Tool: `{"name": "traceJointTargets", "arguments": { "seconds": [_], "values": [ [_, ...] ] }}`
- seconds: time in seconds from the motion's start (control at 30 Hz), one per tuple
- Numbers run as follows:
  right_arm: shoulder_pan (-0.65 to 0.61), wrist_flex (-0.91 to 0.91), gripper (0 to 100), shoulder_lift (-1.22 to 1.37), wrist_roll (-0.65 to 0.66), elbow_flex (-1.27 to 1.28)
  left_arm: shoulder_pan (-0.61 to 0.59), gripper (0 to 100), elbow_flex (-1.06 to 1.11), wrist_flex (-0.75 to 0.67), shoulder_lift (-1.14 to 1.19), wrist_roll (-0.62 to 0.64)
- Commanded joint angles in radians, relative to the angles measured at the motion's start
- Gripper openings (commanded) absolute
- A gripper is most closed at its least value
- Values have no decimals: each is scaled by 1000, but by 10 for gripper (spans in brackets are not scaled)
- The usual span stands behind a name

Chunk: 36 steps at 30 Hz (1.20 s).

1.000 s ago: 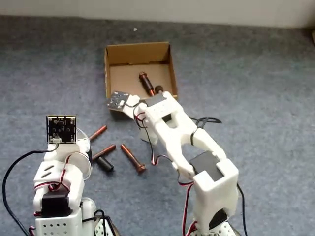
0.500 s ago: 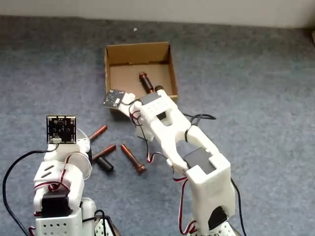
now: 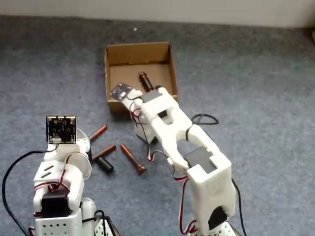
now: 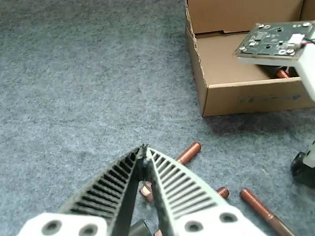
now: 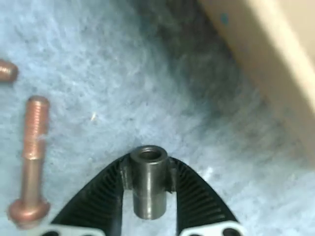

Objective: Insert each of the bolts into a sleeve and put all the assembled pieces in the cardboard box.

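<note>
three copper bolts (image 3: 133, 158) are lying on the grey carpet (image 3: 256, 73) as the right gripper (image 5: 147, 167) is clamping a dark cylindrical sleeve (image 5: 149, 191) just beside the brown cardboard box (image 3: 112, 64); the left gripper (image 4: 144, 153) is hovering pinched together, empty.

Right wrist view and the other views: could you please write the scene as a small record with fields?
Brown cardboard box: two copper bolts with dark sleeves on them inside
Right gripper: shut on dark cylindrical metal sleeve, near box wall
Left gripper: shut, empty
Grey carpet: three loose copper bolts, one black sleeve
</note>
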Motion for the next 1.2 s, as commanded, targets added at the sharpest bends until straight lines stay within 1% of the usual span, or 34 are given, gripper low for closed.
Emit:
{"name": "traceJointTargets", "arguments": {
  "seconds": [0.0, 0.2, 0.33, 0.43, 0.63, 0.9, 1.07, 1.17],
  "values": [
    [5, 21, 5, -94, -78, -22, -12, 18, -5, -21, -5, -11],
    [2, 18, 9, -53, -213, -22, -12, 18, -5, -21, -5, -11],
    [2, 24, 83, -22, -278, -25, -12, 18, -5, -21, -5, -11],
    [4, 35, 91, -22, -278, -25, -12, 18, -5, -21, -5, -11],
    [4, 127, 93, -21, -276, -28, -12, 18, -5, -21, -5, -11],
    [1, 128, 96, -18, -276, -22, -12, 18, -5, -21, -5, -11],
    [1, 177, 173, -19, -278, -25, -12, 18, -5, -21, -5, -11],
    [1, 202, 173, -22, -276, -28, -12, 18, -5, -21, -5, -11]
  ]
}}
